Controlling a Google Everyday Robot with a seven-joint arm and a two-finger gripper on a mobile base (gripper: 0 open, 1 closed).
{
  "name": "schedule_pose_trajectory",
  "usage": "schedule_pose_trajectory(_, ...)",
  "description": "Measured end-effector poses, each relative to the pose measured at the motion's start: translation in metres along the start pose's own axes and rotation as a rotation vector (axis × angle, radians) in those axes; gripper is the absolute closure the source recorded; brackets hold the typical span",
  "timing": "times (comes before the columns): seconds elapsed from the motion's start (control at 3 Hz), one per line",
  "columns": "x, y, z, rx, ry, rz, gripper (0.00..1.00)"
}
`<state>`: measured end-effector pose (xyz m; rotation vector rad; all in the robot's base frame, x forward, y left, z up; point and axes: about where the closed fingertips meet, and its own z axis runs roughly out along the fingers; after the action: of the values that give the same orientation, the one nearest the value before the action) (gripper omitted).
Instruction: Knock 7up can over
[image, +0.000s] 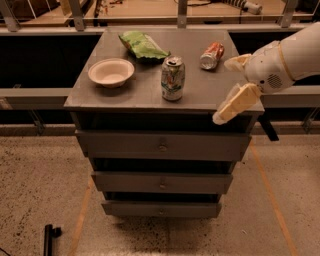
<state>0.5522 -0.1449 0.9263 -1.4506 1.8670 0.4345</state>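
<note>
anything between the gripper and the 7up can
Nothing visible. The open gripper hangs by the grey cabinet top at its front right corner; only bare top lies between it and the upright silver-white 7up can. The red-orange can on its side lies further back, off that line.

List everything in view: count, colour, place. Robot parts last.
7up can: 1, silver-white with green, upright, front centre of the cabinet top.
red-orange can: 1, red-orange, on its side, back right of the top.
chip bag: 1, green, back centre.
bowl: 1, cream, left side of the top.
drawer cabinet: 1, grey, three drawers, centre of view.
black object: 1, on the floor, lower left; cannot identify it.
arm: 1, white, entering from the right.
gripper: 1, cream, open, at the cabinet's front right corner, apart from the 7up can.
</note>
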Motion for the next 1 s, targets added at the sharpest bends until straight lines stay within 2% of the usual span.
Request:
schedule_pose_trajectory(0.33, -0.010, -0.031, 0.049, 0.054, -0.128, 0.040, 0.00)
schedule_pose_trajectory(0.67, -0.017, -0.053, 0.050, 0.133, -0.160, 0.046, 0.00)
schedule_pose_trajectory(1.0, -0.017, -0.053, 0.050, 0.132, -0.160, 0.046, 0.00)
